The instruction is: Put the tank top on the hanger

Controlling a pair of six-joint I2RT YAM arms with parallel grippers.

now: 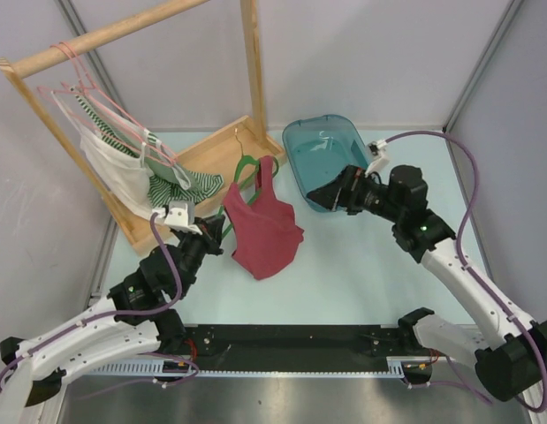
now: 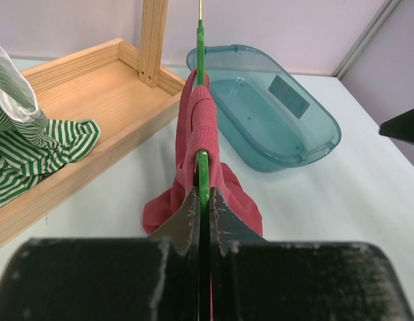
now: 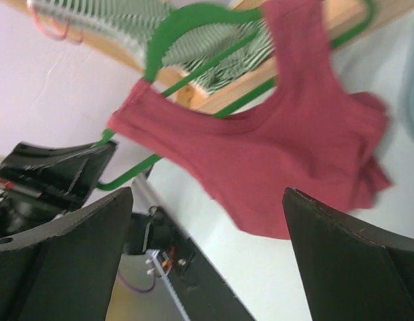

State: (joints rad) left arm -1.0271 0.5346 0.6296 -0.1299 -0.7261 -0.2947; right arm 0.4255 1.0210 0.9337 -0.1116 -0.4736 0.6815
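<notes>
Status: partly done, by my read.

- Left tool (image 2: 202,194) is pressed together on one corner of the hanger (image 2: 202,172), pinching the green plastic. The hanger is held off the table (image 1: 361,283), in front of the wooden rack (image 1: 123,26).
- The tank top (image 1: 264,225) is hanging from the hanger between the two arms, not lying on the table. One strap runs up to the hanger's neck by the hook. Left wrist view shows fabric draped over the hanger's edge.
- Right wrist view: the other shoulder sits low against the hanger's bars. That strap looks to be over the arm. The body is bunched and skewed to one side.
- Right tool (image 1: 322,196) is spread wide and holds nothing. It sits near the teal bin (image 1: 322,146), facing the top and not touching it.

Left to do, as I judge it: the top gets levelled. The left pinch has to hold meanwhile.
</notes>
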